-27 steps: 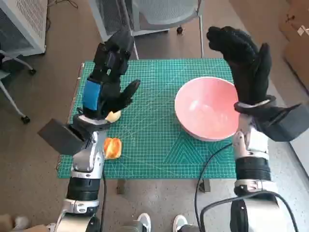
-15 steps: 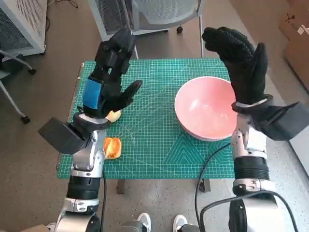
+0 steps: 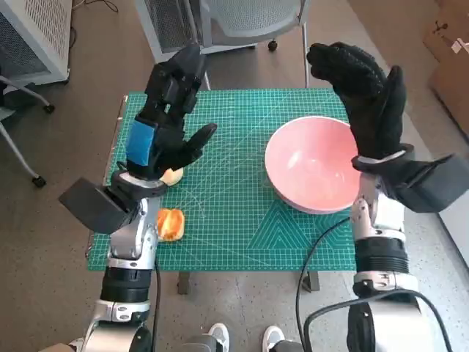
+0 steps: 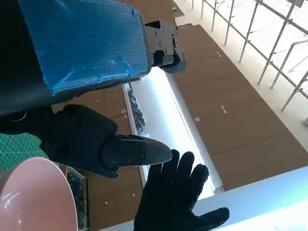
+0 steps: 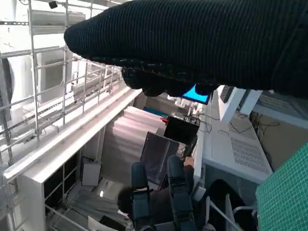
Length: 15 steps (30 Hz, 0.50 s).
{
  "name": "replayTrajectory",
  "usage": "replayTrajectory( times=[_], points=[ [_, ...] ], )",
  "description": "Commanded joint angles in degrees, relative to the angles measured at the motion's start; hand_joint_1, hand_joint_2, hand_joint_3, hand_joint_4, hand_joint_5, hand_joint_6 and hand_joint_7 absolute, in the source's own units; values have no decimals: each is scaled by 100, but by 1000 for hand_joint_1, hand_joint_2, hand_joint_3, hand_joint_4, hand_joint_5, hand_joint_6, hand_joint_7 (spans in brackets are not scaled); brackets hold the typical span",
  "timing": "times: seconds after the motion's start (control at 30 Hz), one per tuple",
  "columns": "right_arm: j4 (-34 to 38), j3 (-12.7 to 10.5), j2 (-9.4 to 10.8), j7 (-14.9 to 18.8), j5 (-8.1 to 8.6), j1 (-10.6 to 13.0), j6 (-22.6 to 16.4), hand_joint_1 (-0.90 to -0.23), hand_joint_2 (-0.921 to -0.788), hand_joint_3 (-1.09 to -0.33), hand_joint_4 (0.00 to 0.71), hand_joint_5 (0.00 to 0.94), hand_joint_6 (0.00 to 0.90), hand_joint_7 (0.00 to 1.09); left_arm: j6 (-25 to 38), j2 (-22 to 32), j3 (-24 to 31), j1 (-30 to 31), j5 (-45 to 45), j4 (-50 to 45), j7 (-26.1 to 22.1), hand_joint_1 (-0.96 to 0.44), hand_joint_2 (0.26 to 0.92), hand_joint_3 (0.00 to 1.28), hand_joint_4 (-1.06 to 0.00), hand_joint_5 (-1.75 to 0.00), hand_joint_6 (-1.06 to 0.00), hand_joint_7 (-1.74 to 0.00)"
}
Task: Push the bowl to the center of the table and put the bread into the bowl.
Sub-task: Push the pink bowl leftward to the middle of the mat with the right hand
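From the head view, the pink bowl (image 3: 313,164) sits at three o'clock on the counter (image 3: 242,220), bread (image 3: 171,224) at eight. Both hands hover empty, fingers spread: left hand (image 3: 165,121), right hand (image 3: 366,92). A hard shove might tip the bowl.

The left wrist view shows only the bowl's rim (image 4: 33,197); the right wrist view shows neither.

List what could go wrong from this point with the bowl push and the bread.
1. The pink bowl sits near the mat's right edge; a misdirected push from the raised right robot hand could slide it off.
2. The bread lies by the left forearm, partly behind the left robot hand, so it could get knocked.
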Motion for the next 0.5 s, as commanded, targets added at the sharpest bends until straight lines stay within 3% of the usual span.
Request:
replayTrajectory(
  times=[0.03, 0.33, 0.5],
  points=[
    [67, 2, 63, 7, 9, 51, 61, -622, -921, -692, 316, 6, 465, 18, -11, 40, -2, -66, 17, 52, -25, -561, 921, 270, -135, -44, 1, -585],
    [66, -9, 60, -49, -36, 73, 3, -622, -921, -691, 318, 5, 466, 16, -24, 17, -20, -45, -3, 38, -45, -539, 921, 263, -136, -43, 1, -586],
    [298, -159, -155, 86, 47, 47, -71, -623, -921, -689, 311, 1, 452, 8, -61, 16, -24, -26, 42, 37, -20, -537, 921, 261, -138, -42, 1, -587]
  ],
)
